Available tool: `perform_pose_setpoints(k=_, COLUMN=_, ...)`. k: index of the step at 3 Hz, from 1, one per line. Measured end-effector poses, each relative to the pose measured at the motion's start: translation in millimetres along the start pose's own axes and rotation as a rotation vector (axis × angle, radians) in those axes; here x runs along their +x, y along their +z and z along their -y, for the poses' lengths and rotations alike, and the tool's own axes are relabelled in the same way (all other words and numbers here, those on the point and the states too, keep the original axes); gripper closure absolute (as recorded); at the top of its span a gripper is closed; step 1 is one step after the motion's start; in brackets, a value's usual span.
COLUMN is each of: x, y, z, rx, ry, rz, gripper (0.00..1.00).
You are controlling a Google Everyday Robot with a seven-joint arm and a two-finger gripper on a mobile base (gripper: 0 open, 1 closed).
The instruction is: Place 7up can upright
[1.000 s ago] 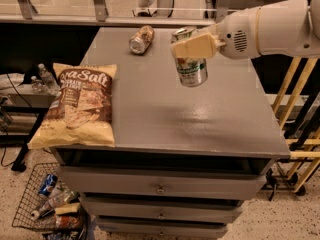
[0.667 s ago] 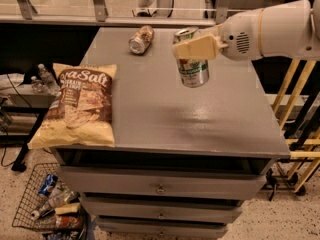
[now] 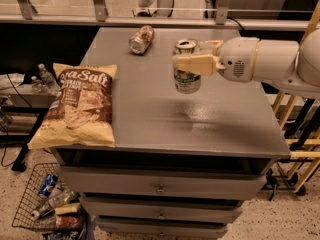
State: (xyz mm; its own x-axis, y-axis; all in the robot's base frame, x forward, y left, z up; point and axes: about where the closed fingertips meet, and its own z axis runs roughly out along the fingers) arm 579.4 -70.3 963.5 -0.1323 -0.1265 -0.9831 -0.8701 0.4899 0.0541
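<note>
Aluminium 7up can (image 3: 187,81) is clenched in the pincer (image 3: 189,56), upright, top end up, over the right-centre of the grey surface (image 3: 225,124). Cream fingers (image 3: 197,64) cross the can's upper half, one in front, one behind. The can base looks clear of the surface: its shadow sits below it and apart, so I read this as hovering, not set down.

Progress, my read:
- done: can grasped, orientation correct, positioned over bare surface
- left: lower until the base touches, let go, back the arm out without knocking it
- roughly past the halfway mark; the placement itself is not yet made

Neighbours: brownish-tan can (image 3: 141,39) lies on its side near the far edge, well apart. Chip bag (image 3: 80,104) lies flat at the left edge, also well apart. Neither is in the drop zone.

Containers:
- wire basket (image 3: 22,199) on the floor, lower left: a jumble of bottles and what looks like a blue can; can't identify the rest
- drawers (image 3: 160,186) under the surface: shut, contents hidden
- 7up can: can't tell whether it's opened or full
</note>
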Motion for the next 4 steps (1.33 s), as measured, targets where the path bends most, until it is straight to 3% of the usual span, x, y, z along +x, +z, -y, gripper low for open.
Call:
perform_pose_setpoints(k=2, x=34, y=9, z=13, rx=0.019, ry=-0.071, rz=0.04, gripper=1.0)
perform_pose_setpoints(k=3, x=47, y=9, z=20, rx=0.038, ry=-0.068, rz=0.065, gripper=1.0)
perform_pose_setpoints(k=4, x=46, y=11, z=19, rx=0.034, ry=-0.07, rz=0.065, gripper=0.81)
